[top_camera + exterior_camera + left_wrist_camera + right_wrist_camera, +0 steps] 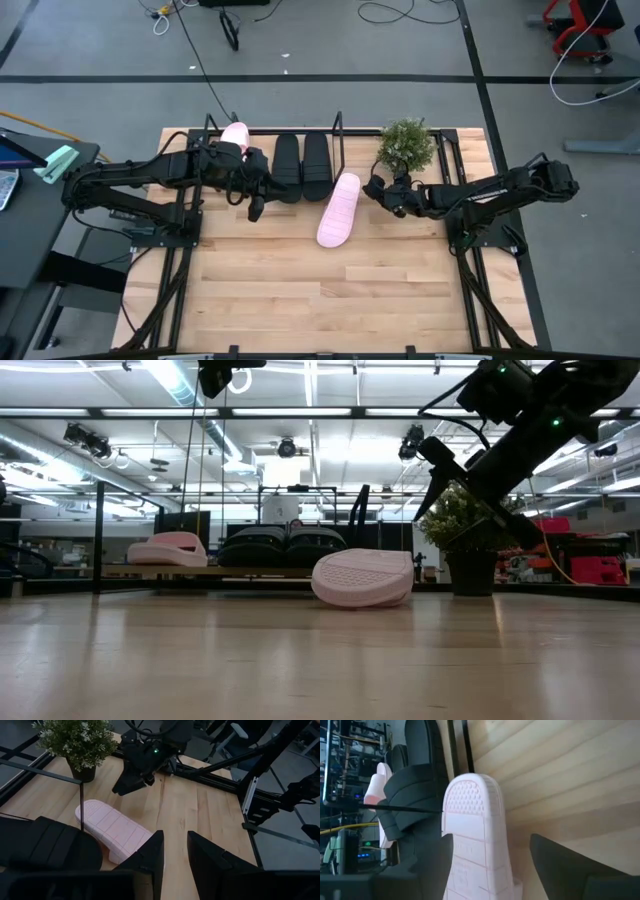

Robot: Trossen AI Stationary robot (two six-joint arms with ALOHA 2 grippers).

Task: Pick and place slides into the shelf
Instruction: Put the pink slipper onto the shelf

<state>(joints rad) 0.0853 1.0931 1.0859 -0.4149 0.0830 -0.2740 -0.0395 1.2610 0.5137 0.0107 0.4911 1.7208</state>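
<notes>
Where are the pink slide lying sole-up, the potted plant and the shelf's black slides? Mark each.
pink slide (338, 209): high view, middle of its ribbed sole.
potted plant (406, 144): high view, centre of its foliage.
black slides (301, 165): high view, where the pair meets.

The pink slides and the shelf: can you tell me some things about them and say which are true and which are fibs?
1. Two black slides sit side by side in the shelf. True.
2. Both pink slides are in the shelf. False: one pink slide is there, but the other pink slide lies sole-up on the table, outside the shelf.
3. The right end effector is squeezing the pink slide on the table. False: it is open and holds nothing.
4. A small potted plant stands beside the shelf. True.
5. The left end effector is carrying a black slide. False: nothing is between its fingers.
</notes>
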